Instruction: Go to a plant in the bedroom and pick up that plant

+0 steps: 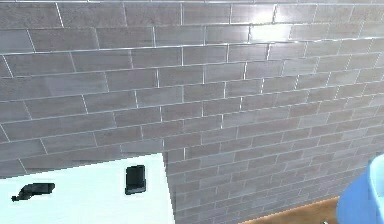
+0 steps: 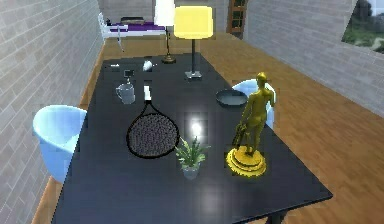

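Plant (image 2: 190,156), seemingly potted, on dark table (image 2: 105,192) between racket (image 2: 152,133), gold statue (image 2: 250,125); gripper state cannot tell

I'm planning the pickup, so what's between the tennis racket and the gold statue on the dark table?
The small potted plant stands between the racket's head and the gold statue, on the dark table, in the arm side view.

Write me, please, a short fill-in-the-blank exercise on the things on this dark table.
The potted plant stands on the dark table between the racket and the golden ____.
The lamp at the table's far end has a ____ shade.
The chair at the arm side view's left is light ____.
Missing words: statue, yellow, blue.
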Robot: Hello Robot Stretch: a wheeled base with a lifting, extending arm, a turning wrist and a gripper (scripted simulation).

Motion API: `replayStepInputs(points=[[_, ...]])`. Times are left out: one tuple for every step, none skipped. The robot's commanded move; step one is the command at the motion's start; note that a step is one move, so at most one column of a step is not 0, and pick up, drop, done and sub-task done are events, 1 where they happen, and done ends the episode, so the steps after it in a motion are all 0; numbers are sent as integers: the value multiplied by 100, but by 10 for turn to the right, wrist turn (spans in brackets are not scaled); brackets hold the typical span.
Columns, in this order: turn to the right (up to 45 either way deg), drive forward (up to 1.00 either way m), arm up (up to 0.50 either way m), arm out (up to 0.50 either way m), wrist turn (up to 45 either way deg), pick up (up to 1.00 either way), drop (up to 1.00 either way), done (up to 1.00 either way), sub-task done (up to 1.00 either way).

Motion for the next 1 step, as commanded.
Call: replayStepInputs(points=[[0, 0, 36, 0, 0, 0, 0, 0, 0]])
